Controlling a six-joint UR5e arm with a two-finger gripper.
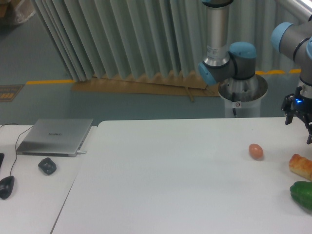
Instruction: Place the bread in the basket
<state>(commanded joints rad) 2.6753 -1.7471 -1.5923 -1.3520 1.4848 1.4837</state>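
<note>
The bread (301, 166), a golden-orange chunk with a toasted crust, lies on the white table (170, 185) at the far right edge, partly cut off by the frame. My gripper (298, 127) hangs above the table's back right, up and slightly behind the bread and not touching it. Its dark fingers (287, 118) stand apart with nothing between them. The basket is out of view.
A brown-pink egg (256, 151) rests left of the bread. A shiny green pepper (302, 194) sits just in front of the bread. On the separate left desk are a closed laptop (56, 136), a dark small object (47, 166) and a mouse (6, 186).
</note>
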